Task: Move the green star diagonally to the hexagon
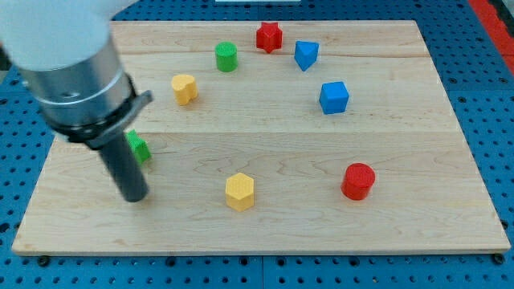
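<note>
The green star [140,148] lies at the view's left of the wooden board [265,225], mostly hidden behind my dark rod. My tip [134,197] rests on the board just below the star, toward the view's bottom. The yellow hexagon [239,191] sits to the right of my tip, in the lower middle of the board, well apart from the star.
A yellow heart-like block [184,88], a green cylinder [226,57], a red star [269,37], a blue block [306,54] and a blue cube [334,97] lie across the upper board. A red cylinder [358,181] stands at the lower right.
</note>
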